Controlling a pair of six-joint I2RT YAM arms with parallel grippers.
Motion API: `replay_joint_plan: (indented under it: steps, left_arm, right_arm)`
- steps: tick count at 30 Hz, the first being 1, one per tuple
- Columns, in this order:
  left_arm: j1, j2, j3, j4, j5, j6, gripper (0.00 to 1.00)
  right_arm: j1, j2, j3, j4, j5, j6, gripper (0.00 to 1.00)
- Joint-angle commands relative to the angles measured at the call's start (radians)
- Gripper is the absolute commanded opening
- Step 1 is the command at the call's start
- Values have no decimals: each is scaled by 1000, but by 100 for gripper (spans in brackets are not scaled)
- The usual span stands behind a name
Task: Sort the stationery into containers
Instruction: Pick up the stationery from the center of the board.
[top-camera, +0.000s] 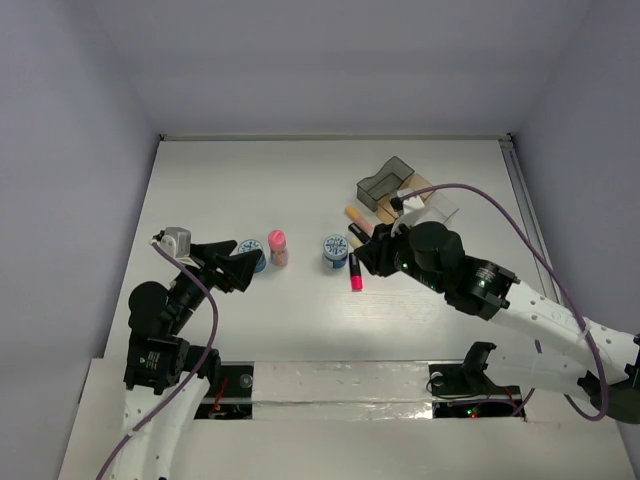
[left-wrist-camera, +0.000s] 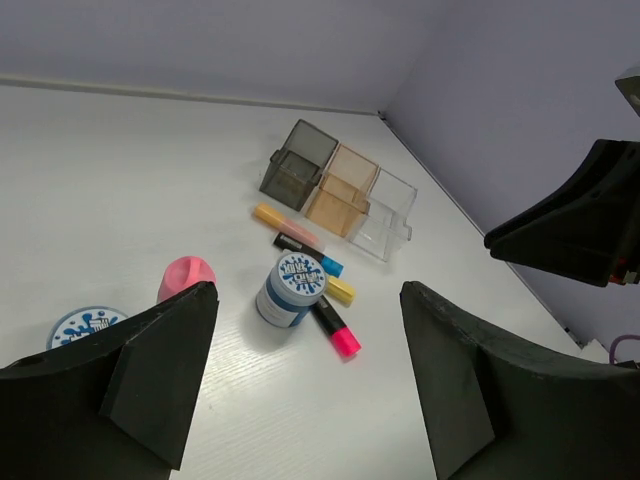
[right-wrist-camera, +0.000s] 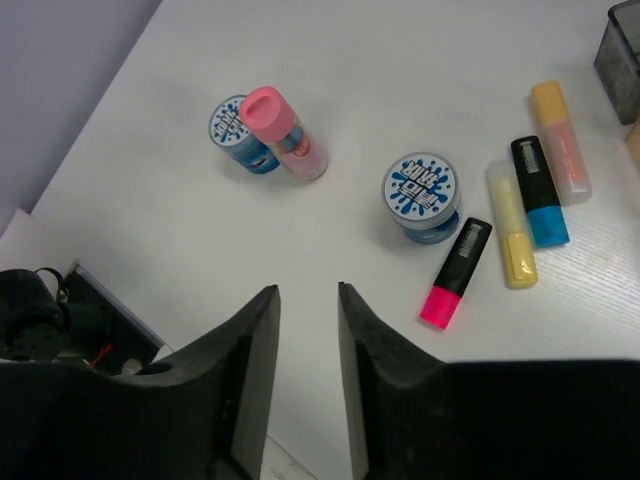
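**Landmark:** the central pot, blue-and-white, upright on the bench.

**Claws**
- The left claw is well to the left of the pot. Its jaws are spread wide and hold nothing.
- The right claw is just right of the pot. Its jaws stand a narrow gap apart with nothing between them.

**Stationery**
- The pink-topped stick stands left of the pot.
- The second pot is further left, well below the left claw's tips.
- The pink-black marker lies at the pot's near-right side, close to touching it.
- The orange marker lies beyond the pot to the right.
- All of these items are outside the trays.

**Containers**
- The grey tray, amber tray and clear tray form a joined cluster beyond and right of the pot.
- The cluster sits towards the bench's far-right corner, near the right edge rail.

**Open room**
- Bare bench runs beyond and left of the pot up to the far wall.
- A narrower bare strip lies between the pot and the bench's near edge.

**View differences**
- In the overhead view the right arm covers the ground just right of the pot.
- The right wrist view shows the yellow marker and black-blue marker lying there side by side, between the pink-black and orange markers.
- The left wrist view shows the tray interiors, and no stationery is visible in them.
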Motion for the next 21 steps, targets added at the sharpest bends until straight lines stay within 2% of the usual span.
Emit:
replay_joint_plan:
  steps: [1,7,9,11,12,15,16,17,18,21]
  left_arm:
    - [7,-2,20,58,12,10,71]
    - [7,-5,20,58,12,13,64]
    - [7,-7,18,56,12,13,61]
    - [7,-13,17,59,12,15,51]
    - [7,-19,15,64,12,15,42]
    - [7,-25,17,59,-6,15,24]
    - [7,-31,18,42,-38,13,10]
    - [7,-34,23,35,-53,13,4]
    - [7,-36,25,27,-69,13,0]
    - [7,-30,25,28,-75,12,0]
  right_arm:
    - [0,-2,14,10,37,-22,38]
    - [0,28,27,-25,75,-43,67]
    - [0,47,38,-42,98,-51,72]
    - [0,69,41,-53,115,-60,78]
    - [0,98,50,-62,132,-68,84]
    - [0,170,102,-97,158,-83,88]
    - [0,201,122,-112,164,-84,91]
    - [0,266,144,-135,171,-89,92]
    - [0,303,187,-145,186,-97,93]
    - [0,444,253,-181,244,-117,97]
